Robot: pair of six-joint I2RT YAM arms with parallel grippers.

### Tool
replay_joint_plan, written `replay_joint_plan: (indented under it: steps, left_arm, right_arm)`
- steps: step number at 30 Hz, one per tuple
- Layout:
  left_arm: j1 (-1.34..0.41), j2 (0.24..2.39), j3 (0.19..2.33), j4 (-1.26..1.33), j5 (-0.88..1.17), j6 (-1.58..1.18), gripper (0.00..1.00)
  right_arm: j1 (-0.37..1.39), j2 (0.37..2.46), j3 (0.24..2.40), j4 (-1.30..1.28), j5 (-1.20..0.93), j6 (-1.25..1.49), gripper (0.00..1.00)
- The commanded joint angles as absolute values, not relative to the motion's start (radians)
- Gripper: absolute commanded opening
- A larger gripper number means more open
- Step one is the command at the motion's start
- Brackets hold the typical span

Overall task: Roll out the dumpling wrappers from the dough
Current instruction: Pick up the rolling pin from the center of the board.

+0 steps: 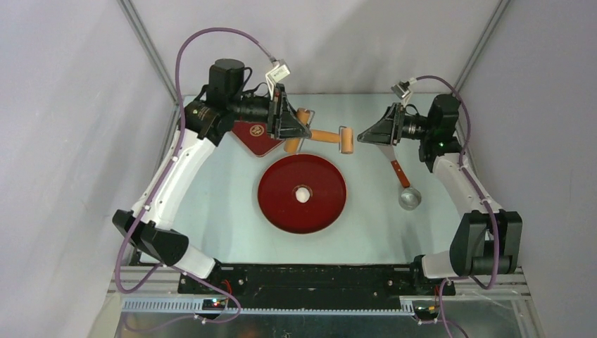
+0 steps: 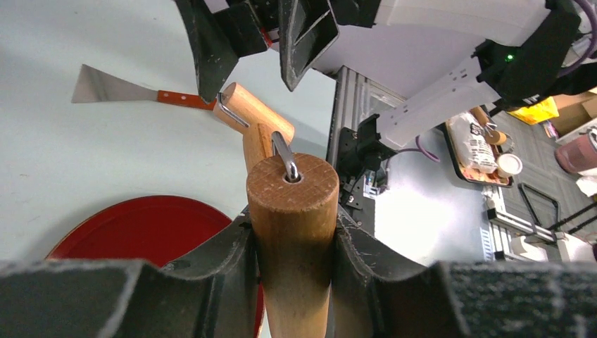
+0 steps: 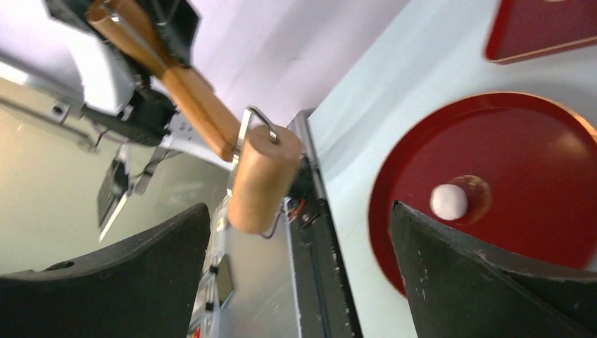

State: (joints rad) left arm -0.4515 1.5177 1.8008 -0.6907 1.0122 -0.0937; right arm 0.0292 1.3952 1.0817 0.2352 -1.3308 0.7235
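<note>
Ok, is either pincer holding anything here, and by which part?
The left pincer grips the wooden rolling pin by the roller at one end, not by its handle. The right pincer is open and holds nothing.

From above, the left end effector (image 1: pixel 299 129) covers one end of the pastry roller (image 1: pixel 324 136) and part of the red square tray (image 1: pixel 255 138); the right wrist view crops that tray.

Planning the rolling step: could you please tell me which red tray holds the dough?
The large round red plate: the white dough ball sits in its middle. The smaller angular red tray behind it shows no dough.
</note>
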Motion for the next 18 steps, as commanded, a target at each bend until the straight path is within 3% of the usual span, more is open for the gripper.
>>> replay_joint_plan:
  steps: [1, 18]
  left_arm:
    - [-0.478, 1.458, 1.769, -0.659, 1.078, -0.056, 0.0]
    - [-0.546, 1.406, 1.744, -0.638, 1.044, -0.031, 0.0]
  right_arm:
    - [0.1, 1.364, 1.082, 0.541, -1.468, 0.951, 0.99]
    - [0.257, 1.416, 1.081, 0.477, -1.497, 0.846, 0.99]
